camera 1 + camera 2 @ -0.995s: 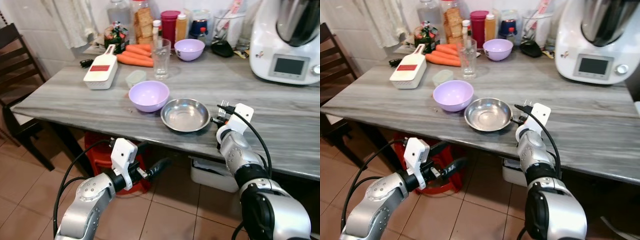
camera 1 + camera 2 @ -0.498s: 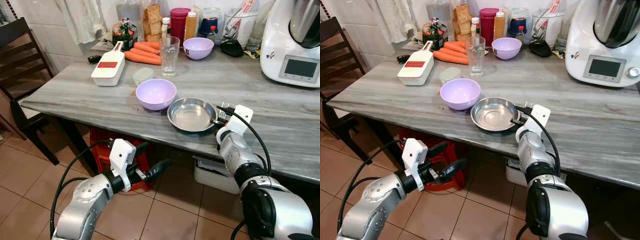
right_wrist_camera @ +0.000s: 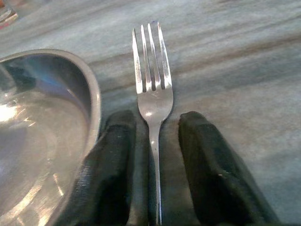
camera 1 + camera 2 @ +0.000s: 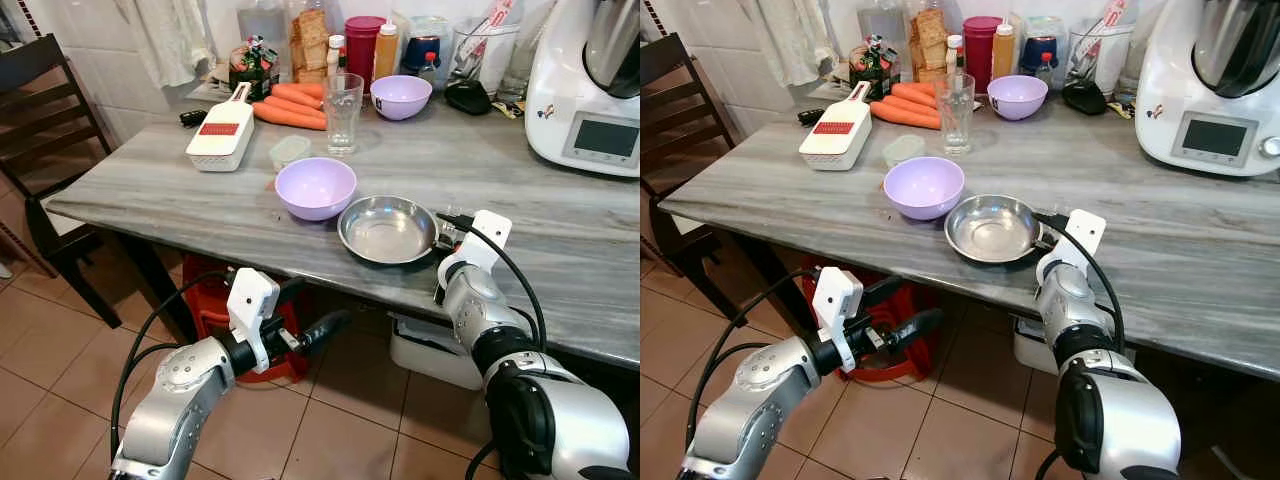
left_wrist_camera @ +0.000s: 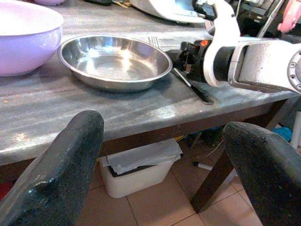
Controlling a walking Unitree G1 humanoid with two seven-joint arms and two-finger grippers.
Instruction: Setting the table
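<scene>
Right wrist view: right gripper point(image 3: 153, 165) fingers point(image 3: 110, 165) straddle fork point(image 3: 151, 89) handle, narrow gap, beside steel bowl point(image 3: 47, 141), frame centre. Left gripper point(image 5: 160, 174) fingers wide, below desk point(image 4: 560, 250) edge.

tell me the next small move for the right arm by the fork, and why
Probably draw the right gripper straight back and up, off the fork. The fork already lies flat on the table just beside the metal bowl, and the jaws stand apart on either side of its handle without squeezing it, so the placing looks finished.
</scene>
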